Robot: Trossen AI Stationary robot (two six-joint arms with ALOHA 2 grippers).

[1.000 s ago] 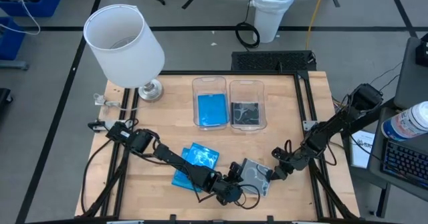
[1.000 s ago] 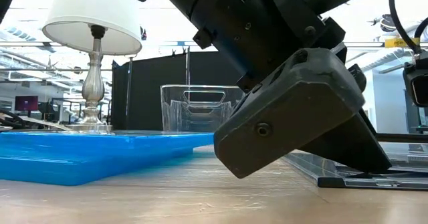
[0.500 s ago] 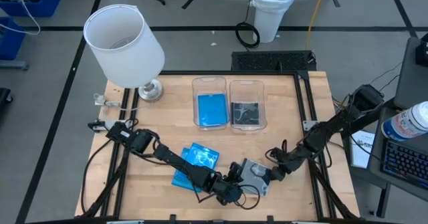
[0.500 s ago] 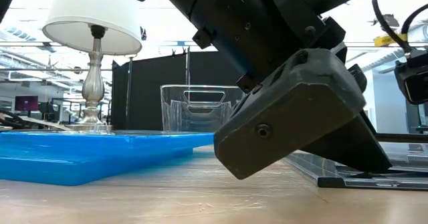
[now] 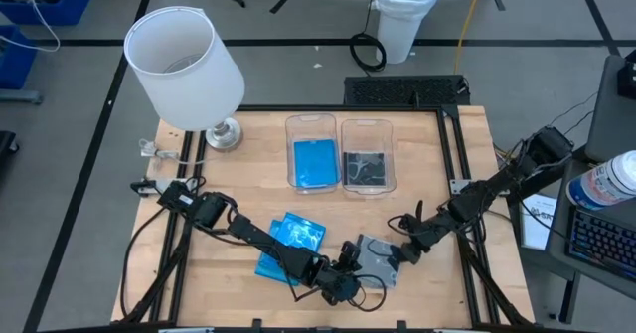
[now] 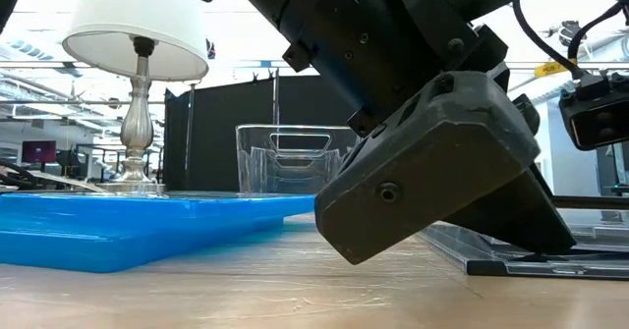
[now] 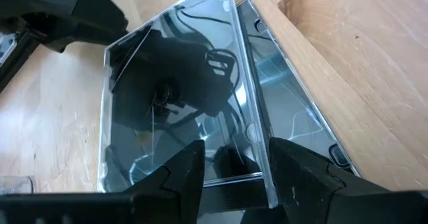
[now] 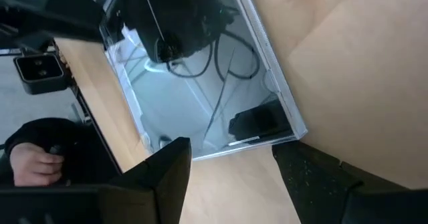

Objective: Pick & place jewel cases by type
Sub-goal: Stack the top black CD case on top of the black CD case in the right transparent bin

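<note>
A stack of clear, dark-backed jewel cases (image 5: 376, 256) lies flat near the table's near edge; the top case (image 7: 174, 97) sits askew on a lower one (image 7: 281, 110). My left gripper (image 5: 345, 285) is open, low at the stack's near-left edge, its fingers over that edge (image 7: 235, 174). My right gripper (image 5: 400, 251) is open just right of the stack, with a case corner (image 8: 267, 137) ahead of its fingers. Blue jewel cases (image 5: 290, 242) lie flat to the left of the stack. My left gripper has a finger (image 7: 180, 177) on either side of the top case's near corner, coming in low along the table. I cannot tell whether the fingers touch the case.
Two clear bins stand at mid-table: the left bin (image 5: 314, 120) holds a blue case, the right bin (image 5: 366, 122) a dark one. A white-shaded lamp (image 5: 184, 55) stands at the far left corner. A person's hand (image 8: 27, 160) shows beyond the table's near edge.
My right gripper has crept toward the table's left, closer to the clear cases, and has come down a little. The left arm and the cases have kept still.
</note>
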